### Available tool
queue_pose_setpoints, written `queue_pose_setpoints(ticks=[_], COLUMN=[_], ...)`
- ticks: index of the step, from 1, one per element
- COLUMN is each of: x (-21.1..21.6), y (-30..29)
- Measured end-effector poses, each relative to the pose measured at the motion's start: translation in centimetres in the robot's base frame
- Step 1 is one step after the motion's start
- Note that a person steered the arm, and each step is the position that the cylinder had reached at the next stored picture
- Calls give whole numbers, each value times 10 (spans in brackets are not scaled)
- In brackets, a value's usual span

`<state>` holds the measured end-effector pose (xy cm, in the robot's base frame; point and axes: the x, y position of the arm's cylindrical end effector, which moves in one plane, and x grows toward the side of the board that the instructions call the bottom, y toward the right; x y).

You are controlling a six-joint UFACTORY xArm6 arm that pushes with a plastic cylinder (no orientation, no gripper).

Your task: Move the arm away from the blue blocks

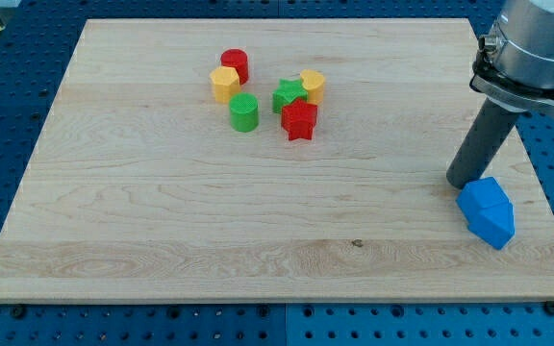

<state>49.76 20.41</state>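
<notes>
My tip (464, 182) rests on the wooden surface (258, 231) near the view's right edge; it stands just beside the blue blocks (487, 211), at their upper-left corner, and it looks to be touching or very nearly touching them (the gap, if any, cannot be made out). The blue blocks read as one joined mass with angled faces; I cannot tell their separate shapes. They lie at the view's lower right, close to the surface's right edge.

There is no claw on this arm, only the straight dark rod, so no open or closed state can be told; the rod leans up toward the view's top right into a grey collar.

Well apart, toward the view's top centre, sits a loose cluster; a red cylinder (235, 64) touches a yellow block (224, 84) just below and left of it; a green cylinder (244, 112) stands just below those; to the right a green star-like block (289, 94) sits between a yellow block (313, 85) and a red star-like block (299, 120).
</notes>
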Motion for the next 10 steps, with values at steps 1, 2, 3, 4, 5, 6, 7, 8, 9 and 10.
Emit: queue_pose_setpoints(ticks=[1,2,3,4,5,6,7,8,9,10], x=[8,17,23,27,28,27,19,15,7,-6], y=[0,-1,-6,-7,-7,-7,-27,-58,-59,-59])
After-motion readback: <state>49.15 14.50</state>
